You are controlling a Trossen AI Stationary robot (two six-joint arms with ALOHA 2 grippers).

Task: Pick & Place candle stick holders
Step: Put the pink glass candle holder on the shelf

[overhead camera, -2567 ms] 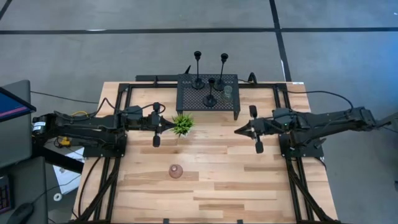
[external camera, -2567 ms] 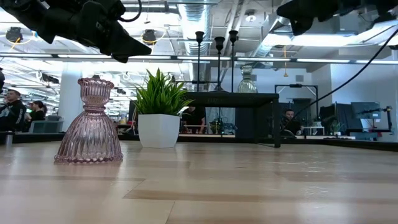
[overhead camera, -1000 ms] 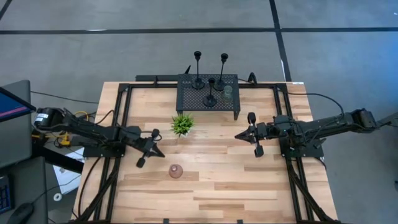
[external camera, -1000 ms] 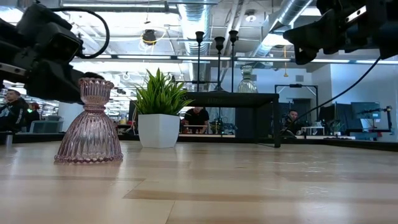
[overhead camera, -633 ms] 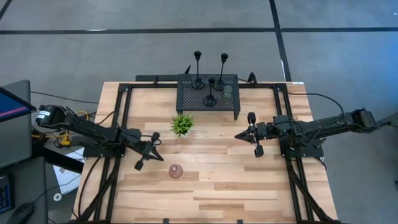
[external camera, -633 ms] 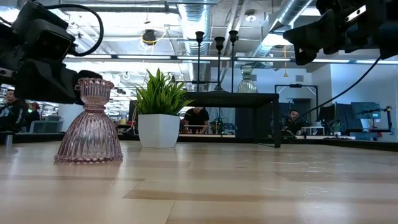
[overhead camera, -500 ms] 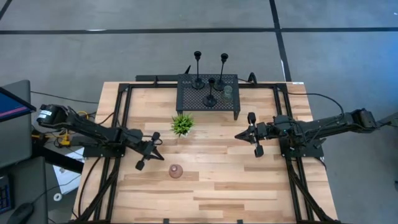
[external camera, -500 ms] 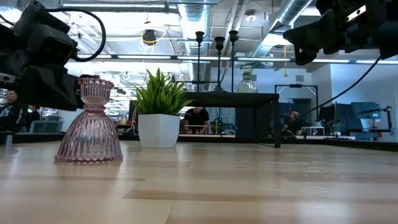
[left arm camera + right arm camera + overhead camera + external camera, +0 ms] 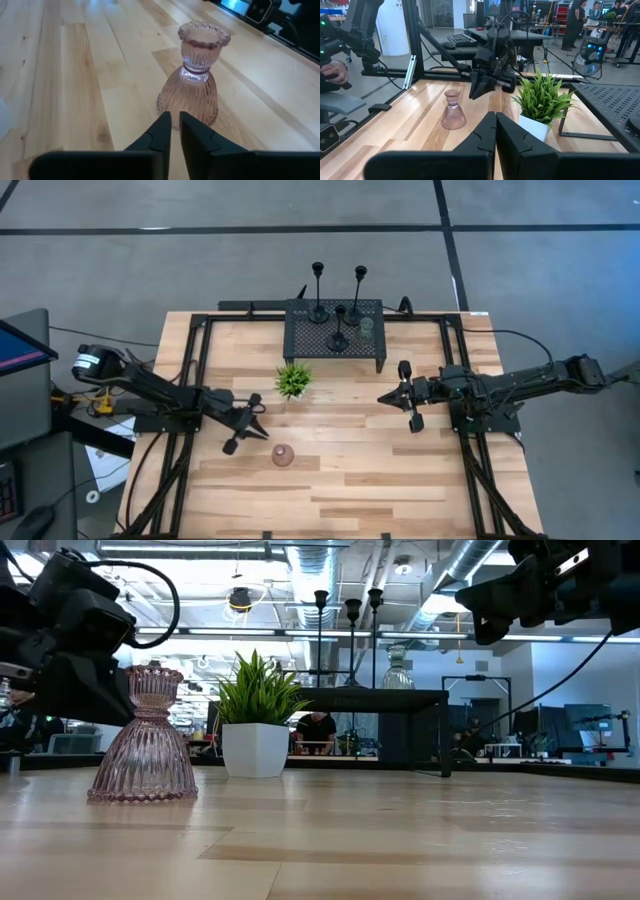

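Light wooden table (image 9: 400, 470), planks running side to side, sits on a grey floor (image 9: 200, 260) crossed by dark lines. Near the middle stands a small green plant (image 9: 293, 381) in a white pot (image 9: 255, 750), upright, spiky leaves fanning out. Just beyond it, at the far edge, is a black mesh rack (image 9: 305, 340) raised on thin legs. Black frame rails (image 9: 190, 370) run along both sides of the tabletop. At the left, a monitor (image 9: 22, 345) pokes in. Behind the table there's an open workshop: ceiling ducts (image 9: 300, 558), desks, a person (image 9: 316, 730) seated far back, a fan (image 9: 594, 51).
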